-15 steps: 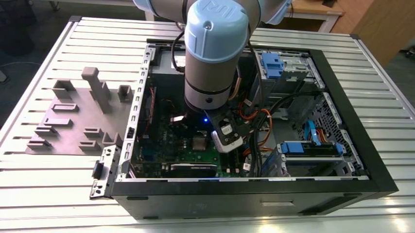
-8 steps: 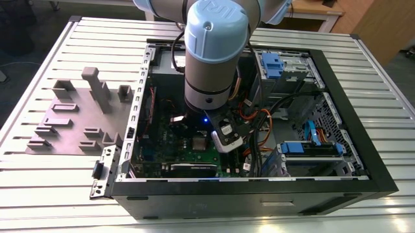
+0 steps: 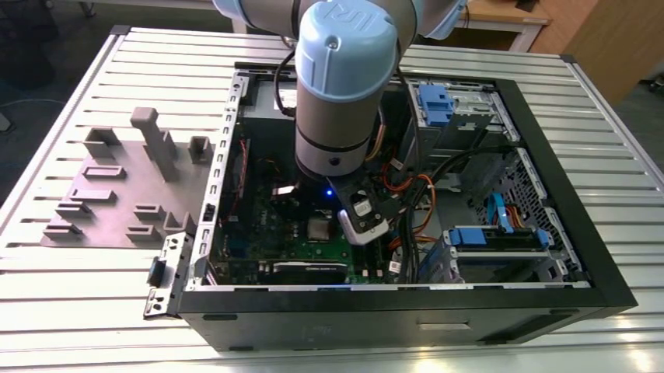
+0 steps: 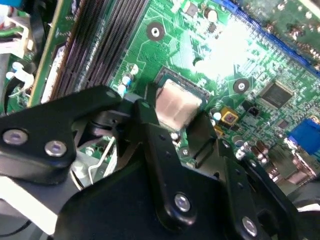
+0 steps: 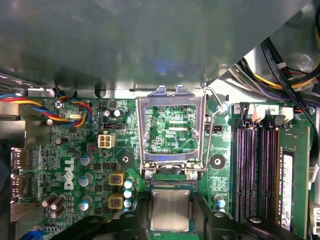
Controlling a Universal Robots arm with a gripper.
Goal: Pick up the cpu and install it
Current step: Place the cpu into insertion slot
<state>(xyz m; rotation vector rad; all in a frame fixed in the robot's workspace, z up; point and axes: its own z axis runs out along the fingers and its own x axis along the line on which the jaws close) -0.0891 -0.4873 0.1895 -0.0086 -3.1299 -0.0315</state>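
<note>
The cpu [image 5: 170,210] is a small square chip with a dull silver top. In both wrist views it sits between my black fingers [image 5: 136,216], which stand open at two opposite edges. My gripper [image 4: 174,114] is part open around the cpu [image 4: 175,106]. The chip is level, at the square socket [image 5: 170,186] on the green motherboard [image 5: 75,165]. I cannot tell whether the chip touches the socket. The silver socket frame [image 5: 172,97] stands flipped up beside the socket, with its wire lever [image 5: 212,125] raised. In the exterior view my arm [image 3: 334,93] reaches down into the open computer case [image 3: 539,194].
Memory slots [image 5: 255,170] run close beside the socket, and bundled cables [image 5: 287,65] hang past them. Capacitors [image 5: 85,160] and a small white connector [image 5: 105,141] stand on the board. Blue drive cages [image 3: 436,105] line the case. A grey plastic block fixture [image 3: 124,186] lies on the slatted table [image 3: 93,311].
</note>
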